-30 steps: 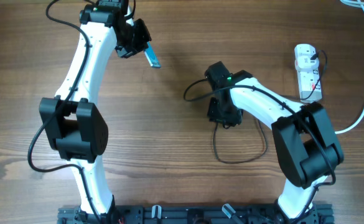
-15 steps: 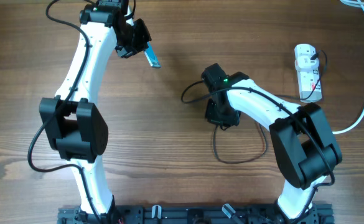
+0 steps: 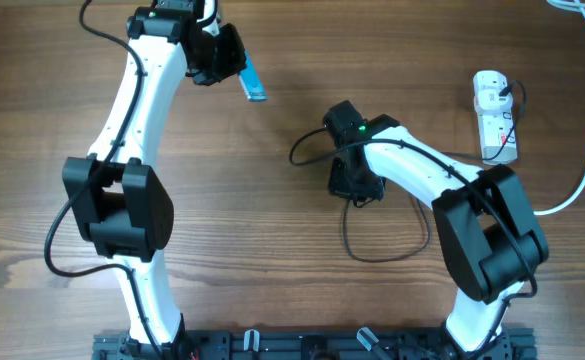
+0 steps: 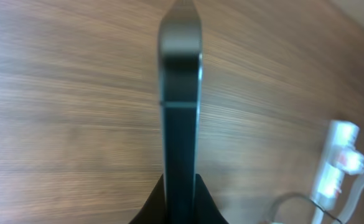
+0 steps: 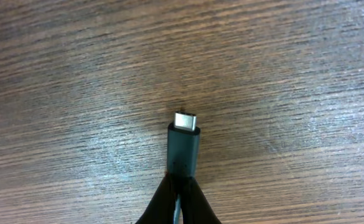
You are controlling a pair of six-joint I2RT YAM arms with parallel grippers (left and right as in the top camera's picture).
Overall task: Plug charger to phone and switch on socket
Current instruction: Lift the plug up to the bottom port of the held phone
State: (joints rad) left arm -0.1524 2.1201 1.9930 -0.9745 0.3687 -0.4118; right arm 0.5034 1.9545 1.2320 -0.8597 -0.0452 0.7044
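My left jaws clamp the flat turquoise phone point(image 3: 255, 86), upper left, its end free. Right jaws pinch the black charger plug point(image 5: 183, 146), tip forward for mating.

Brown wooden table point(image 3: 272, 290) fills view, grain running side to side; black rail point(image 3: 312, 345) along table's near edge; soft even light.

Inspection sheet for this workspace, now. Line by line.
Surface: wooden table, brown grain.
Job's things: phone held up, unplugged; charger tip apart from it; socket at far right, switch state unreadable.
Clutter: nothing seen.
Claws: left claw shut on phone; right claw shut on charger.
Cables: charger lead loops on the table by the right arm; white cable near right edge.
Surroundings: dark rail at near edge.
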